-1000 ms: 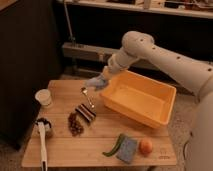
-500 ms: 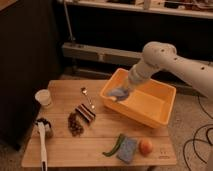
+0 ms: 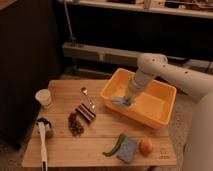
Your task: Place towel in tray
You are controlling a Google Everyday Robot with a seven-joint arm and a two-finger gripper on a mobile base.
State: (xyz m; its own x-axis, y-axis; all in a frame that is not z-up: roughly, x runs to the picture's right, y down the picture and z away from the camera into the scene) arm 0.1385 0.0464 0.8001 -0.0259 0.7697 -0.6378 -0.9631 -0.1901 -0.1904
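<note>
The yellow tray (image 3: 155,116) stands on the right half of the wooden table. A small blue-grey towel (image 3: 120,100) is still at the gripper's fingers, above the tray's left part. My gripper (image 3: 129,98) hangs from the white arm (image 3: 150,67) and reaches down toward the tray, right at the towel.
On the wooden table (image 3: 65,145): a white cup (image 3: 44,97), a spoon (image 3: 87,96), a chocolate bar (image 3: 86,112), grapes (image 3: 75,125), a white-handled brush (image 3: 42,142), a green chili (image 3: 114,145), a blue sponge (image 3: 128,149), an orange fruit (image 3: 145,146). A dark cabinet stands at left.
The arm carried the towel from above the table's middle rightward over the tray rim, then lowered it toward the tray.
</note>
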